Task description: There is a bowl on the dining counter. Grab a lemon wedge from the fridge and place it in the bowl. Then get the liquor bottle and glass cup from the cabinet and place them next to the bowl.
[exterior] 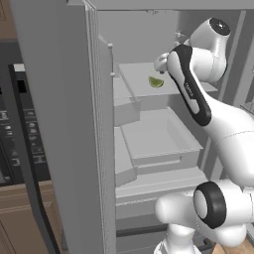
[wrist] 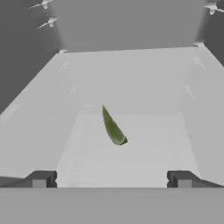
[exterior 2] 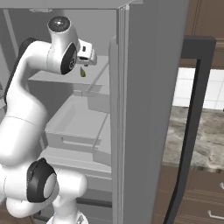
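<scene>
Now | jaws [wrist: 111,179] spread wide, holding nothing | lemon wedge [wrist: 113,127] lies apart ahead on fridge [exterior: 64,124] shelf [wrist: 131,87]

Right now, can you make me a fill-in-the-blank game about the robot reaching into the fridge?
1. The green lemon wedge lies on a ____ inside the fridge.
2. The gripper has its fingers ____.
3. The gripper is holding ____.
4. The fridge doors are ____.

Missing words: shelf; open; nothing; open
</scene>
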You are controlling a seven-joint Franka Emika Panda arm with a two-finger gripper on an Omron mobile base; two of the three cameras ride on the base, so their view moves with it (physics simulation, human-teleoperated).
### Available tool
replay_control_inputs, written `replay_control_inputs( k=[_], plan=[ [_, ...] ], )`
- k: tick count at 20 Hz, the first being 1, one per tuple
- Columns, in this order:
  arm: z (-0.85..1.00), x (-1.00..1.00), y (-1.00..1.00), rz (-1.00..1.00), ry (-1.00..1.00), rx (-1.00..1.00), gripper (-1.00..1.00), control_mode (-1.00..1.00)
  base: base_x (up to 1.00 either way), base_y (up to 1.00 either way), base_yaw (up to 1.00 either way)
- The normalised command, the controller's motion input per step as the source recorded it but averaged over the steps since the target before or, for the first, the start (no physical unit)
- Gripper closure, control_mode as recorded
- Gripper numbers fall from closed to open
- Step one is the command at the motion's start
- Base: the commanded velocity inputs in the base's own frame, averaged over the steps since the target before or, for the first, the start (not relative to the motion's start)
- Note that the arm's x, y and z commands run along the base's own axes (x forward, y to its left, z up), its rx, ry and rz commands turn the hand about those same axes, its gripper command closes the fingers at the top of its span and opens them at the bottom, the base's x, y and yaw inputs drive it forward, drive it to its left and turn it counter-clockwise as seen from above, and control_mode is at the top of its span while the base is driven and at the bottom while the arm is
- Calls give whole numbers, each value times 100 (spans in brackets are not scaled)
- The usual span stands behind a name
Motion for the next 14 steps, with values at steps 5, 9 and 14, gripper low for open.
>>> replay_control_inputs(
  k=[5,9,14],
  plan=[
    [-45,9,3,3,2,0,-100,-100,0,0,0],
    [-50,3,9,4,4,-1,-100,-100,0,0,0],
    [0,0,0,2,0,0,-100,-100,0,0,0]
  ],
)
